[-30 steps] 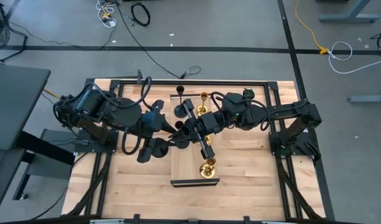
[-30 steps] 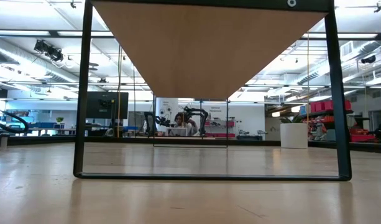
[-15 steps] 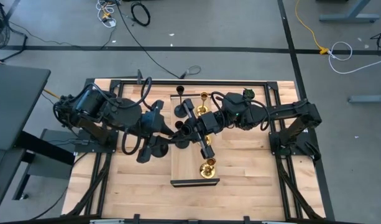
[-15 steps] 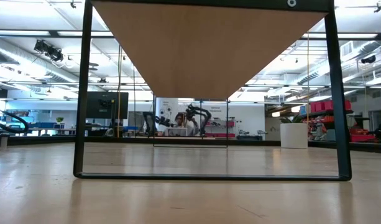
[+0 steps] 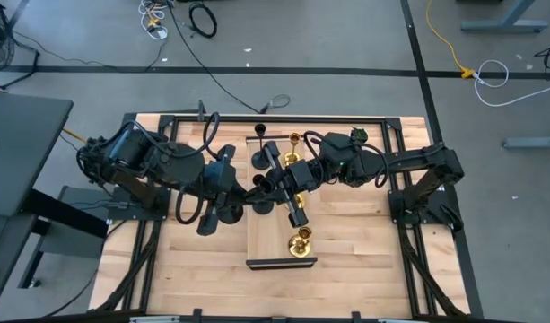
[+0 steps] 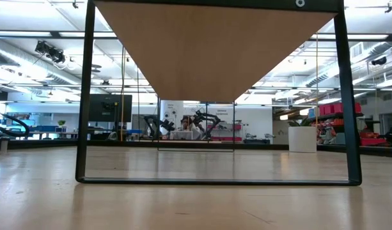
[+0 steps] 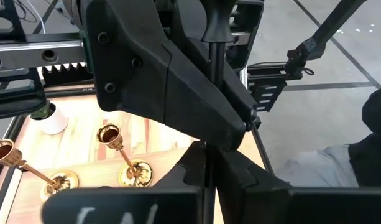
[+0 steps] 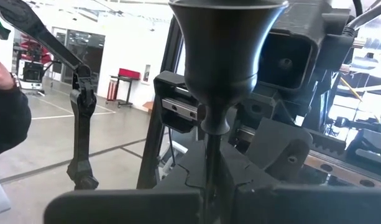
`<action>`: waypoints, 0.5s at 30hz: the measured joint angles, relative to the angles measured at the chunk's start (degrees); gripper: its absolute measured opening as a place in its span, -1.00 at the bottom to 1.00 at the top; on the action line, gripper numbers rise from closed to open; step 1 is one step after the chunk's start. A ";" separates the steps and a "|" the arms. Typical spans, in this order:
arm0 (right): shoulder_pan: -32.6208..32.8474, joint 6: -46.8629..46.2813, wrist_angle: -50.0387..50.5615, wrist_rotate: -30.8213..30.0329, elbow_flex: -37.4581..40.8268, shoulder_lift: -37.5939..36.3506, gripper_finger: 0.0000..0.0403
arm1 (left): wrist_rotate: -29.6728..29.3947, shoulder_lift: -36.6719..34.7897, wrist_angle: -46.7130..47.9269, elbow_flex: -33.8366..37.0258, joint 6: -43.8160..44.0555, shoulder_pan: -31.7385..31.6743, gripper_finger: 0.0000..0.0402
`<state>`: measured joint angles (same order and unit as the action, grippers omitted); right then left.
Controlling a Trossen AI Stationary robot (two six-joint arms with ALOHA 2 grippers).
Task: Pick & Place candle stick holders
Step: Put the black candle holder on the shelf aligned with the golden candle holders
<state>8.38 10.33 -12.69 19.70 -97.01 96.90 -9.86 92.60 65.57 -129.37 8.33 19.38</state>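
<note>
Both grippers meet over the board (image 5: 276, 238) at the table's (image 5: 364, 269) middle. 1 candle stick holder (image 5: 300, 242) stands on the board's near end, 2 others (image 5: 292, 158) beside its far end.

Your high view looks straight down on the whole table (image 5: 212, 278) from well above, while the low view sits at tabletop height, facing level into the room. Both wrist views sit very close in, apparently sharing one black candle stick holder (image 8: 227, 56).
</note>
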 joint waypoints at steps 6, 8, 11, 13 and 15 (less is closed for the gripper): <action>0.00 -0.01 0.00 0.02 0.00 0.02 -0.98 | -0.21 0.00 0.16 -0.01 0.01 0.00 -0.92; 0.00 -0.02 0.00 0.02 0.00 0.02 -0.98 | -0.23 0.00 0.21 -0.01 -0.01 -0.02 -0.90; 0.00 -0.09 0.00 0.04 0.00 0.02 -0.98 | -0.25 0.02 0.27 -0.01 -0.03 -0.02 -0.91; 0.00 -0.13 0.01 0.05 0.00 0.02 -0.98 | -0.47 0.02 0.32 -0.01 -0.05 -0.02 -0.94; 0.00 -0.13 0.00 0.07 0.00 0.02 -0.98 | -0.49 0.02 0.32 -0.01 -0.03 -0.02 -0.94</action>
<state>8.38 10.20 -12.69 19.77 -97.01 96.92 -10.35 92.62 65.89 -129.38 8.29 19.35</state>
